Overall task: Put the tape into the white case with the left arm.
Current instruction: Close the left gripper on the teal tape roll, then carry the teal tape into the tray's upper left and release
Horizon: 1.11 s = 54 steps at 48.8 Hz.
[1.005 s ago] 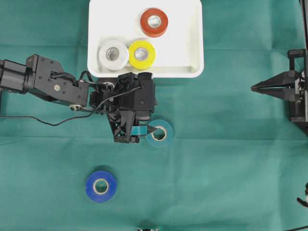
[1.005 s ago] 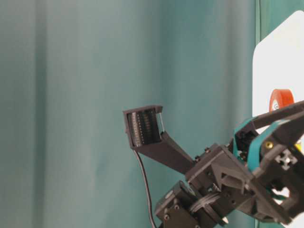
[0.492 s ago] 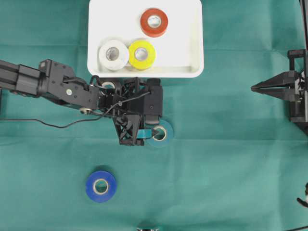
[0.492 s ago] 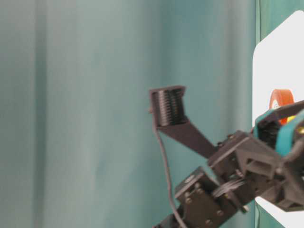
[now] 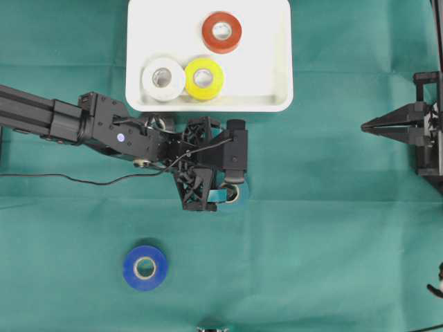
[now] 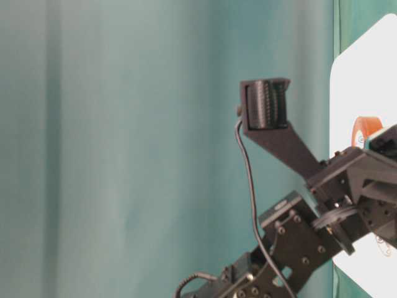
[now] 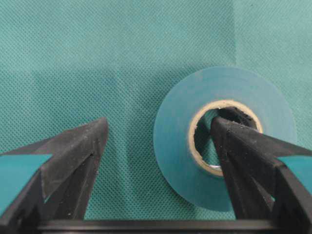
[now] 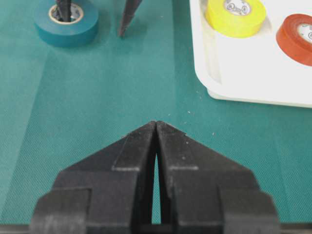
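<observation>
Lowered left jaws astride tape (image 7: 224, 146) wall

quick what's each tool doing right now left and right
Left tool: open, one finger inside the teal tape roll's hole, one outside; not gripping yet.
Right tool: closed, empty.

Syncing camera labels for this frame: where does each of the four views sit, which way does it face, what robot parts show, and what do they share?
Overhead: above, facing down; both arms, white case, blue roll.
Table-level: low, sideways; left arm's wrist parts, case edge, red roll.
Left wrist: faces down over left gripper; open, one finger inside teal roll.
Right wrist: faces along cloth over right gripper, shut.
Shared: teal roll appears in both wrist views.
</observation>
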Each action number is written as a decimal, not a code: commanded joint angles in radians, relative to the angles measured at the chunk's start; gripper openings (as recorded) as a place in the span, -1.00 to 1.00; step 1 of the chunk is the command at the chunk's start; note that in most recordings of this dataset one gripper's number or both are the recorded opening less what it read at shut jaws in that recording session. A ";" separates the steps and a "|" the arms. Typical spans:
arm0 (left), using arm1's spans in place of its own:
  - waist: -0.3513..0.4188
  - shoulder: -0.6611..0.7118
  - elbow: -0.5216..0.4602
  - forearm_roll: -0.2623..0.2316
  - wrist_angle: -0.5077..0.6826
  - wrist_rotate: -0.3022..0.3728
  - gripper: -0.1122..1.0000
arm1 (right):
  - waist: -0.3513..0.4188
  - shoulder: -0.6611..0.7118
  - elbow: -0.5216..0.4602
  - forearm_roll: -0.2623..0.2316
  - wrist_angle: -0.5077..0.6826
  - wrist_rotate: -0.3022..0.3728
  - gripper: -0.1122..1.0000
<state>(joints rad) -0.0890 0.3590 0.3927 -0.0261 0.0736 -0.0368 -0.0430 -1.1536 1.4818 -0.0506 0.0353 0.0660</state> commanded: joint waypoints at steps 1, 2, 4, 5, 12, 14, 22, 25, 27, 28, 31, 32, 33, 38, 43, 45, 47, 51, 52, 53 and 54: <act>0.002 -0.014 -0.023 0.002 0.009 0.002 0.75 | -0.002 0.008 -0.011 0.000 -0.009 0.002 -0.97; 0.002 -0.017 -0.023 0.002 0.009 0.002 0.75 | 0.000 0.006 -0.011 0.000 -0.009 0.002 -0.97; 0.002 -0.017 -0.023 0.002 0.011 0.002 0.75 | -0.002 0.006 -0.011 0.000 -0.009 0.002 -0.97; 0.002 -0.017 -0.023 0.002 0.009 0.002 0.75 | 0.000 0.006 -0.011 -0.002 -0.009 0.002 -0.97; 0.000 -0.021 -0.023 0.002 0.014 0.000 0.63 | -0.002 0.006 -0.011 0.000 -0.009 0.002 -0.97; -0.003 -0.025 -0.025 0.002 0.012 0.000 0.45 | 0.000 0.006 -0.011 -0.002 -0.009 0.002 -0.97; -0.009 -0.032 -0.025 0.002 0.012 0.002 -0.33 | 0.000 0.006 -0.011 -0.002 -0.009 0.002 -0.97; -0.009 -0.034 -0.025 0.000 0.015 0.003 -0.33 | 0.000 0.006 -0.011 -0.002 -0.009 0.002 -0.97; -0.009 -0.035 -0.023 0.002 0.015 0.003 -0.33 | 0.000 0.006 -0.011 0.000 -0.009 0.002 -0.97; -0.009 -0.035 -0.023 0.000 0.015 0.003 -0.33 | 0.000 0.006 -0.011 0.000 -0.009 0.002 -0.97; -0.009 -0.038 -0.021 0.002 0.017 0.003 -0.33 | 0.000 0.006 -0.011 -0.002 -0.009 0.002 -0.97; -0.009 -0.041 -0.020 0.002 0.015 0.003 -0.33 | 0.000 0.006 -0.011 0.000 -0.009 0.002 -0.97; -0.009 -0.043 -0.021 0.002 0.017 0.003 -0.33 | 0.000 0.006 -0.011 -0.002 -0.011 0.002 -0.97; -0.012 -0.061 -0.020 0.002 0.023 0.003 -0.33 | 0.000 0.006 -0.011 -0.002 -0.009 0.002 -0.97; -0.021 -0.104 -0.025 0.002 0.057 0.003 -0.33 | -0.002 0.006 -0.011 -0.002 -0.009 0.002 -0.97; -0.025 -0.126 -0.025 0.002 0.072 0.003 -0.33 | 0.000 0.006 -0.011 -0.002 -0.009 0.002 -0.97; -0.026 -0.146 -0.023 0.002 0.086 0.003 -0.33 | 0.000 0.006 -0.012 0.000 -0.009 0.002 -0.97; -0.032 -0.187 -0.020 0.002 0.101 0.005 -0.33 | 0.000 0.006 -0.011 -0.002 -0.009 0.002 -0.97; -0.032 -0.196 -0.018 0.002 0.103 0.006 -0.33 | 0.000 0.006 -0.011 -0.002 -0.009 0.002 -0.97; -0.034 -0.207 -0.018 0.002 0.106 0.006 -0.33 | 0.000 0.006 -0.011 -0.002 -0.009 0.002 -0.97; -0.032 -0.218 -0.015 0.000 0.107 0.006 -0.33 | 0.000 0.006 -0.011 -0.002 -0.009 0.002 -0.97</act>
<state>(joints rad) -0.1181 0.2148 0.3866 -0.0245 0.1779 -0.0322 -0.0430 -1.1536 1.4818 -0.0506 0.0353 0.0660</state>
